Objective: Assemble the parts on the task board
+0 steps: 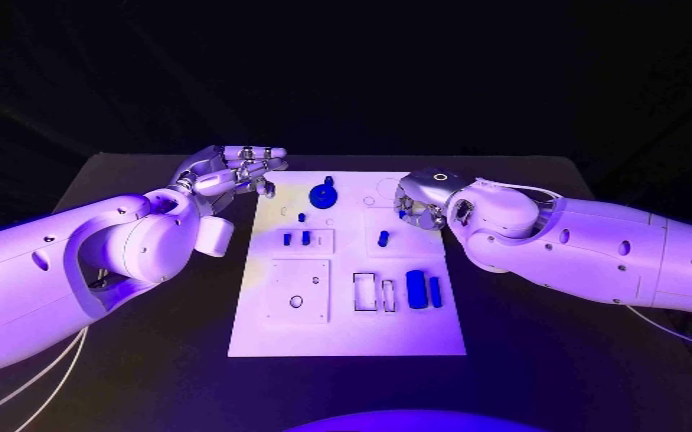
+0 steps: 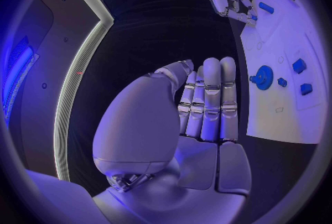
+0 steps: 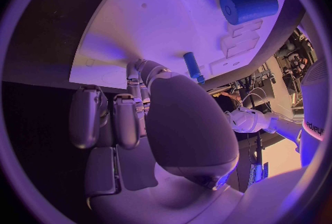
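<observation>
Judging by their look, the small blue parts are light, rigid and smooth, so each wants a fingertip pinch across its sides rather than a full grasp. On the task board, seen from the head view, the blue gear sits toward twelve o'clock, a small peg near the centre, and a thick cylinder toward four o'clock beside a thinner bar. The left hand hovers off the board's ten o'clock corner, fingers straight, pressed side by side, holding nothing. The right hand hangs over the board at two o'clock; its fingers are curled, and whether they pinch anything I cannot tell.
</observation>
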Controlling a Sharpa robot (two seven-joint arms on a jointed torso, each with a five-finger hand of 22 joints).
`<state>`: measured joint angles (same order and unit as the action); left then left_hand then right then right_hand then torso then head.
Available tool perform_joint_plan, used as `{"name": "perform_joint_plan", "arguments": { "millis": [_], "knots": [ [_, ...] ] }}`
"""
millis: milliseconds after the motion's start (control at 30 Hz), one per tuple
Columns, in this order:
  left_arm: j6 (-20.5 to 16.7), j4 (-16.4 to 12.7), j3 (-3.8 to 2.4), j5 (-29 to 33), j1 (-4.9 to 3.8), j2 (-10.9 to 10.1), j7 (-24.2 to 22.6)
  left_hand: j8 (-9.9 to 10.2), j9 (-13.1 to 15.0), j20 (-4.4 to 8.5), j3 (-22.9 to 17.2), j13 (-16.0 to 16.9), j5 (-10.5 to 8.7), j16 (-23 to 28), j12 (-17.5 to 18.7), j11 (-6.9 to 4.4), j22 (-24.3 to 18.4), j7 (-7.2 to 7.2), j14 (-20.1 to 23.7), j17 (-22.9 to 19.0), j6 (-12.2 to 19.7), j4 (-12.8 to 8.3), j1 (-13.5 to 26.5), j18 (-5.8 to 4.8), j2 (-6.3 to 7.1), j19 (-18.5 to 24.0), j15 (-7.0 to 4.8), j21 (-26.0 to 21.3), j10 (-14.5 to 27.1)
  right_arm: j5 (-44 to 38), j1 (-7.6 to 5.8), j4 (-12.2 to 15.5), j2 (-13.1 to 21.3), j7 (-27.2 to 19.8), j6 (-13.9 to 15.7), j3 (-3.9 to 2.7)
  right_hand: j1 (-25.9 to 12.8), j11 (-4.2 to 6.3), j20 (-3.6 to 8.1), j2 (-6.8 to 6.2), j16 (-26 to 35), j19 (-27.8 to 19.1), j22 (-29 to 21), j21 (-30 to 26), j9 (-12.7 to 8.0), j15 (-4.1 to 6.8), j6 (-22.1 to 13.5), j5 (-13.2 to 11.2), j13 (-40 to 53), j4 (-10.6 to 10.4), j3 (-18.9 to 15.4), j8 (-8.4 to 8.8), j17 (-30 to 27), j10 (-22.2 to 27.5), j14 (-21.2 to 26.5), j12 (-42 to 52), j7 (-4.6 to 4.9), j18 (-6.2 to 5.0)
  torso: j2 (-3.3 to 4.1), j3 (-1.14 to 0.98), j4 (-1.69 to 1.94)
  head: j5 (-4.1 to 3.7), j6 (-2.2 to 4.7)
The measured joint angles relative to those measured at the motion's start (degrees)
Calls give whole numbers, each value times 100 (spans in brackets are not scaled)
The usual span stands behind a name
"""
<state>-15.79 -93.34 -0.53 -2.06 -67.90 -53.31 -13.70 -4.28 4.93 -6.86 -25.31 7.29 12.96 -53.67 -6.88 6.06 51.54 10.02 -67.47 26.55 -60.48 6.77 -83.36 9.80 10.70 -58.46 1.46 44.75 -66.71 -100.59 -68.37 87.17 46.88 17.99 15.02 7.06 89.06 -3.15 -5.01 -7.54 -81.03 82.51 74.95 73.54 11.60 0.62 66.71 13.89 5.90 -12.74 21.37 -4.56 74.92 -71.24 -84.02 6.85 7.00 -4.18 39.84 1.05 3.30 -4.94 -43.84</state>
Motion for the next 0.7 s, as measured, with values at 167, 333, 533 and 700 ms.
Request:
{"name": "perform_joint_plan", "arguments": {
  "millis": [167, 333, 533, 700],
  "knots": [
    [0, 16, 0, 0, 0, 0, 7, 11, 0, 0, 0, 0, 0, 0, 0, 0, 0, 0, 0, 0, 0, 0, 0, 0, 0, 0, 0, 0, 0, 23, 0, 48, 33, -6, 116, -2, -64, -7, 0, -8, 0, 0, 0, 0, 23, 0, 5, 3, -9, 8, 39, 5, 0, -48, 0, 0, -4, 0, 0, 1, 0, 3, 5],
    [0, 35, 0, 0, 0, 0, 15, 11, -6, 0, 0, 0, 0, 0, 0, 0, 0, 0, 0, -5, 0, 0, 0, 0, 0, 0, 0, 0, 0, 48, -9, 134, 82, -19, 262, -11, -102, -7, 14, -31, 0, 14, -1, 24, 41, 0, 4, -28, -16, 32, 63, 16, -1, -48, 0, -22, -5, -1, 0, 1, -1, 0, 7],
    [1, 67, 0, 0, 0, 2, 22, 11, -7, 0, -2, 0, 0, 0, 0, 21, -5, 10, 0, -5, 10, -6, 0, 0, 0, 0, 0, 0, 21, 62, -41, 307, 196, -22, 389, -34, -191, -7, 21, -62, 1, 20, -1, 50, 43, 0, 27, -59, -23, 39, 102, 15, -1, -87, 0, -44, -29, -2, 3, 1, -4, -2, 14],
    [2, 97, 0, 0, 0, 0, 30, 11, -11, 0, 1, -1, 0, 0, 0, 21, -5, 20, 0, -5, 20, -30, 0, -1, 0, 0, 0, 0, 22, 105, -85, 739, 422, -10, 439, -57, -191, -7, 21, -62, 1, 20, -2, 49, 47, 0, 27, -61, -22, 39, 102, -1, -1, -88, 0, -44, -30, -10, 4, 2, -7, 21, 23]
  ]
}}
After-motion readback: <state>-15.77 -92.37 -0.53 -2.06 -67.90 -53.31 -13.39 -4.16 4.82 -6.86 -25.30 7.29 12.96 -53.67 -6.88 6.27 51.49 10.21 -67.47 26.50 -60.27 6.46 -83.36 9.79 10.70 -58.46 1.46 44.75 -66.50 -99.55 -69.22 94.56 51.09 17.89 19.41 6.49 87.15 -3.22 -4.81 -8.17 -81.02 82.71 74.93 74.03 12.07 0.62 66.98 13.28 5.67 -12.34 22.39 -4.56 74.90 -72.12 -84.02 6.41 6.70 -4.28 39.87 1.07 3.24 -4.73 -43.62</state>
